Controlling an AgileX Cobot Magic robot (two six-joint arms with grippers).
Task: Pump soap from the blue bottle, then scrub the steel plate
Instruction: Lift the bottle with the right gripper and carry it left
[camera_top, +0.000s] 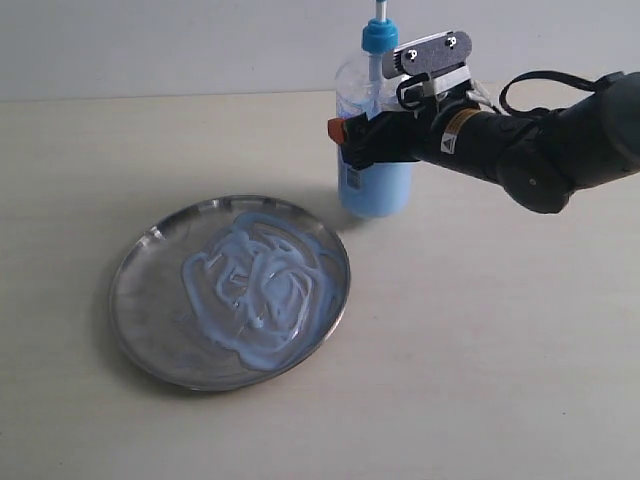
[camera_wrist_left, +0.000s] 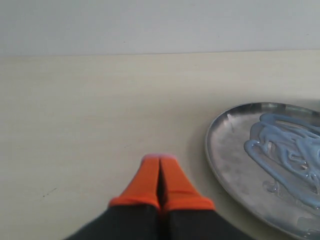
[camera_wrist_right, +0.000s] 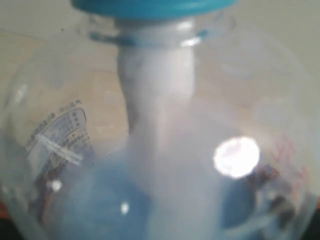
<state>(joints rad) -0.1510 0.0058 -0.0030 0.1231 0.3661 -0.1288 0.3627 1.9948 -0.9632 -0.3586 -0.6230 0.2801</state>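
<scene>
The blue bottle (camera_top: 374, 180) is held upright just behind the far right rim of the steel plate (camera_top: 150, 300). Its blue pump head (camera_top: 379, 36) is up. My right gripper (camera_top: 362, 128) comes in from the right and is shut on the bottle's clear upper body, with one orange fingertip (camera_top: 338, 130) showing on the near side. The bottle (camera_wrist_right: 160, 150) fills the right wrist view and hides all but the edges of the fingers there. Pale blue soap (camera_top: 255, 280) lies in thick swirls on the plate. My left gripper (camera_wrist_left: 160, 159) is shut on nothing, left of the plate (camera_wrist_left: 230, 150) and its soap (camera_wrist_left: 285, 145).
The pale tabletop (camera_top: 500, 350) runs bare to the right and in front of the plate. A white wall (camera_top: 150, 45) bounds the far edge. The right arm (camera_top: 540, 150) stretches across the table's far right.
</scene>
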